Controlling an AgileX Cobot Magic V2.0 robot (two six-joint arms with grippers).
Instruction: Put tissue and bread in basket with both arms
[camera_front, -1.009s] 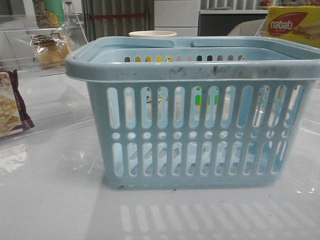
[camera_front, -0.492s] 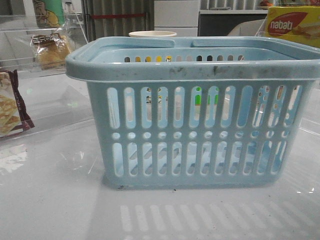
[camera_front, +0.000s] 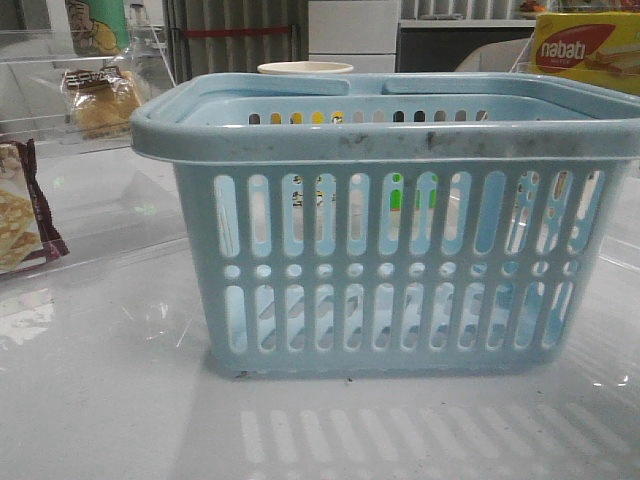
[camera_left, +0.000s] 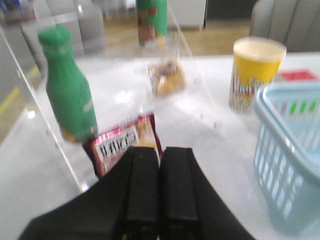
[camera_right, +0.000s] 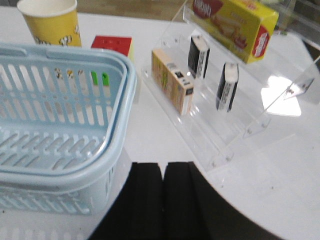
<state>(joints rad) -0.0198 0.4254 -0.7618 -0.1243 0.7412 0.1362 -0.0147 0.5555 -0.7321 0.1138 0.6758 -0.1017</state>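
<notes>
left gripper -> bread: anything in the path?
Yes. In the left wrist view the maroon-edged cracker packet lies right ahead of the shut left gripper, and the bread sits farther back beyond it. The green bottle stands beside that line, not on it.

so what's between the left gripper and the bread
In the left wrist view, the maroon-edged cracker packet lies just ahead of the shut left gripper; beyond it, the bread sits on the clear stand.
</notes>
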